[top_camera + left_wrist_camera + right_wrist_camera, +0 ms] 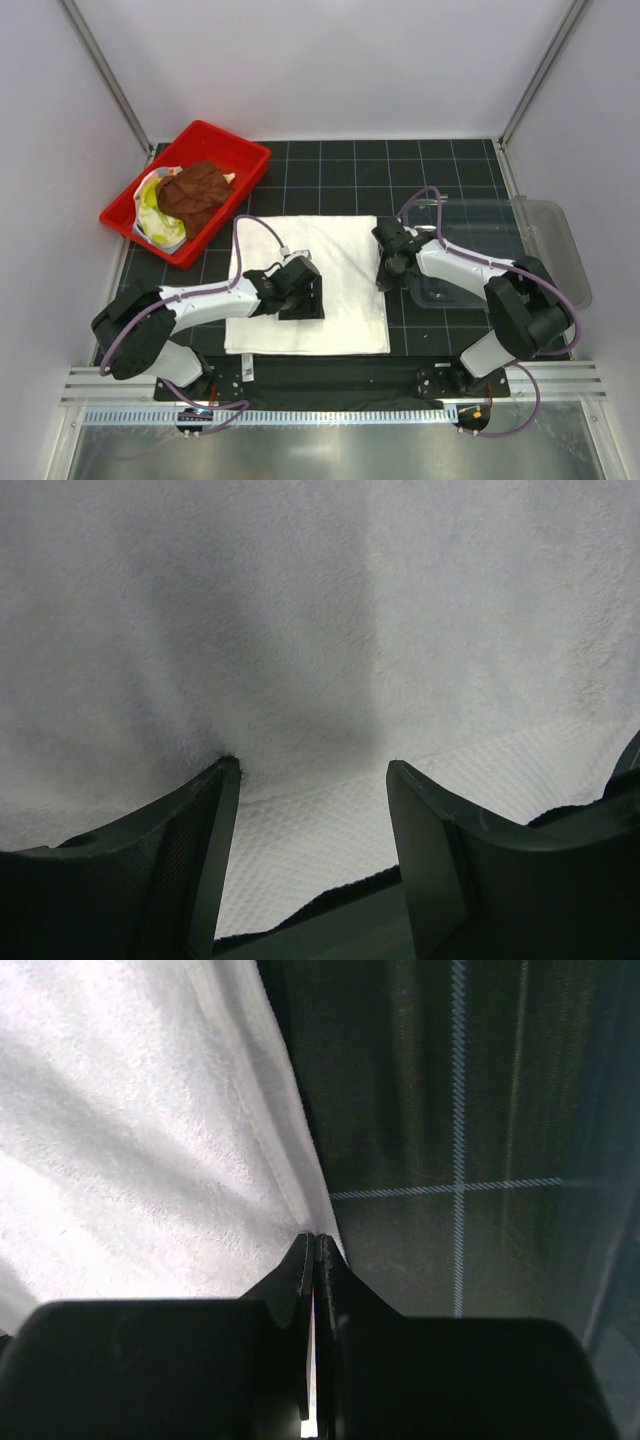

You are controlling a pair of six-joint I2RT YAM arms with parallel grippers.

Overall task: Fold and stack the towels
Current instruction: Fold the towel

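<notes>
The large white towel (340, 250) lies spread flat on the dark mat in the middle. My left gripper (303, 298) is open, with its fingertips down on the towel's middle; in the left wrist view (312, 770) the towel (320, 630) fills the frame. My right gripper (384, 272) is at the towel's right edge. In the right wrist view (315, 1240) it is shut with the towel's hem (285, 1175) pinched at its tips. The brown towel (195, 190) lies on the yellow-green crocodile towel (152, 200) in the red tray. I cannot clearly make out the light-blue towel.
The red plastic tray (245, 155) stands at the back left, at an angle. The clear plastic bin (550, 240) sits at the right, beside my right arm. Grey walls and metal posts enclose the table, and a metal rail runs along the near edge.
</notes>
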